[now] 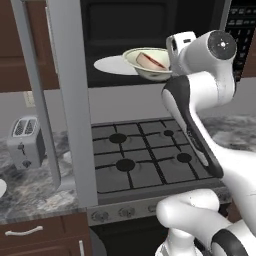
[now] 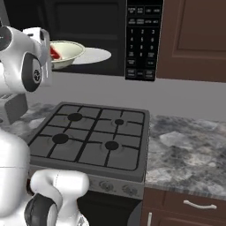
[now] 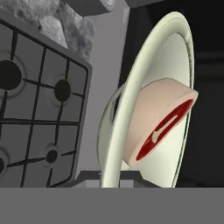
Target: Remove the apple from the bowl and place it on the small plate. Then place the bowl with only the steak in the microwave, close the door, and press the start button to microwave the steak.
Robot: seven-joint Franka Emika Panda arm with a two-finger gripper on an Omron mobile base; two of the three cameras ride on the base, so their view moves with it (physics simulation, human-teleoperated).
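Pale cream-green and hard-looking, the bowl (image 1: 147, 62) sits in the upper middle of the left base view, at the mouth of the microwave above its white round tray (image 1: 112, 65), with the steak (image 1: 152, 60) lying inside it. The gripper (image 1: 172, 65) appears pinched shut on the bowl's near rim, at the right of the bowl. I judge the bowl stiff, smooth and prone to tip when held by one edge; the steak could slide. No apple shows inside it.
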